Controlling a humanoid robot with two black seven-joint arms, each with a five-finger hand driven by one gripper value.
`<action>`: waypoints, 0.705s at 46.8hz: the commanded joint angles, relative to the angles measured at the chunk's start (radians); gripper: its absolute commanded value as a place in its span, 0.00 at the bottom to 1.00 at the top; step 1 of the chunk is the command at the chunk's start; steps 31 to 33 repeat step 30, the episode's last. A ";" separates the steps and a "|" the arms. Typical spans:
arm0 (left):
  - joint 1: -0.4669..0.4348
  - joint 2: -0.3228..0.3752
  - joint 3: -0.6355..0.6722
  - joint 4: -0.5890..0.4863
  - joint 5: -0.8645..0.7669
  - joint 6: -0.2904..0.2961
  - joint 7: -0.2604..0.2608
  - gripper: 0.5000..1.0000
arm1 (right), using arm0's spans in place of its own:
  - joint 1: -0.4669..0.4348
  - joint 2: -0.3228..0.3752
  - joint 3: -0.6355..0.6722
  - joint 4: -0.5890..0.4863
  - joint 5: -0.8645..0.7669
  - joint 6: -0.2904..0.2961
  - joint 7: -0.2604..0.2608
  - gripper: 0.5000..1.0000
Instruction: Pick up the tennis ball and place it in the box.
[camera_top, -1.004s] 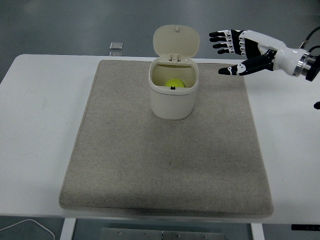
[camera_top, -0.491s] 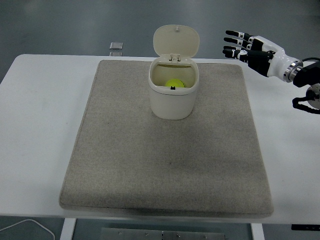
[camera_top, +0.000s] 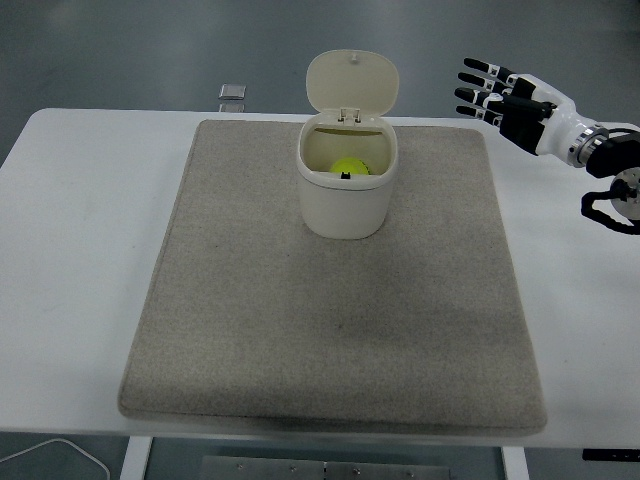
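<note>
A yellow-green tennis ball (camera_top: 347, 166) lies inside the cream box (camera_top: 345, 205), a small bin that stands upright on the grey mat with its lid (camera_top: 350, 82) flipped up at the back. My right hand (camera_top: 497, 92) is at the upper right, well to the right of the box and above the mat's far right corner. Its fingers are spread and it holds nothing. My left arm is out of view.
A grey mat (camera_top: 330, 330) covers most of the white table (camera_top: 80, 230). A small dark object (camera_top: 232, 92) lies at the table's far edge, left of the box. A white cable (camera_top: 60, 455) shows below the table's near left edge.
My right hand has drawn back to the right and slightly up, away from the box, and turned so the fingers point up and left. The ball and box have not moved.
</note>
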 joint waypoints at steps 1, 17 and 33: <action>0.000 0.000 0.000 0.000 0.000 0.000 0.000 0.98 | -0.009 0.000 0.000 -0.008 0.021 -0.001 -0.015 0.86; 0.000 0.000 0.000 0.000 0.000 0.000 0.000 0.98 | -0.038 0.019 0.000 -0.019 0.019 0.005 -0.006 0.86; 0.000 0.000 0.000 0.000 0.000 0.000 0.000 0.98 | -0.046 0.023 0.012 -0.017 0.016 0.010 -0.004 0.86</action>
